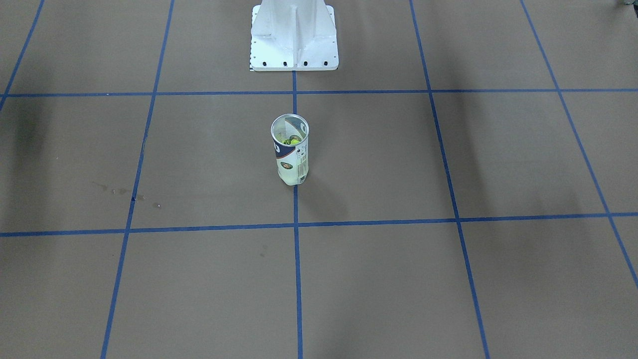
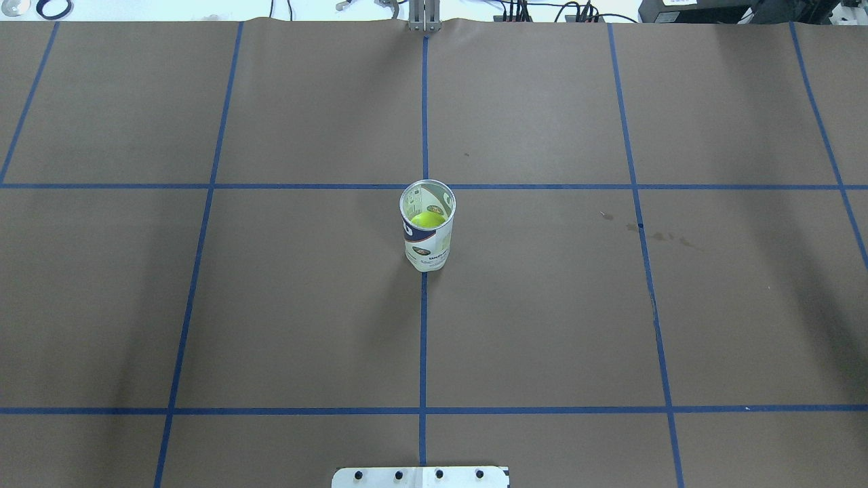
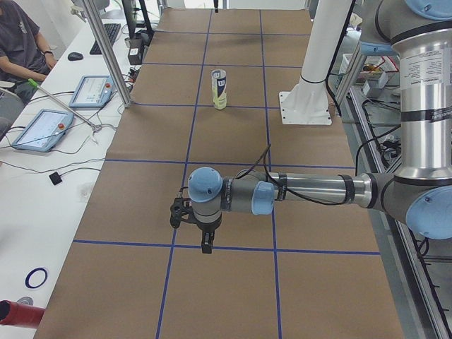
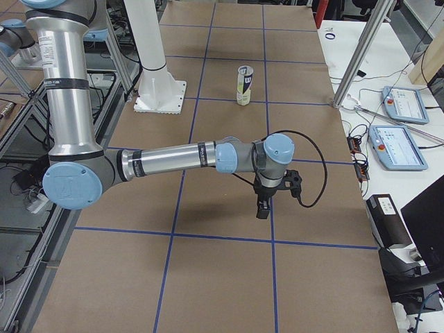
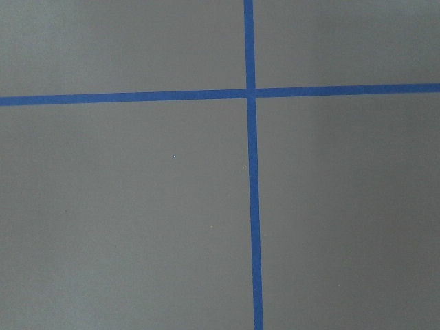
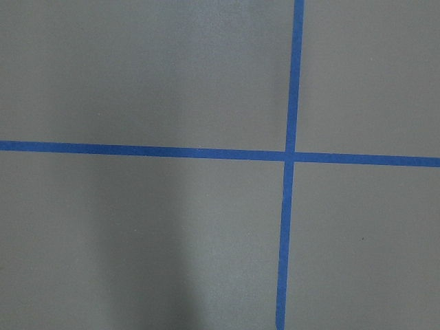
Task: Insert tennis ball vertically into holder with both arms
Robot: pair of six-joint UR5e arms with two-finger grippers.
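The holder (image 2: 427, 227), a clear tube with a white and navy label, stands upright on the table's centre line. It also shows in the front-facing view (image 1: 290, 149), the left view (image 3: 219, 89) and the right view (image 4: 243, 84). A yellow-green tennis ball (image 2: 428, 219) sits inside it, seen through the open top (image 1: 290, 141). My left gripper (image 3: 205, 244) hangs over the table far from the holder, near the table's left end. My right gripper (image 4: 262, 208) hangs likewise near the right end. Both show only in the side views, so I cannot tell if they are open or shut. Neither wrist view shows fingers.
The white pedestal base (image 1: 294, 37) stands behind the holder on the robot's side (image 2: 420, 477). Blue tape lines (image 5: 251, 206) grid the brown table. Tablets (image 3: 42, 127) and cables lie on the side benches, and a seated person (image 3: 21, 42) is at the far corner.
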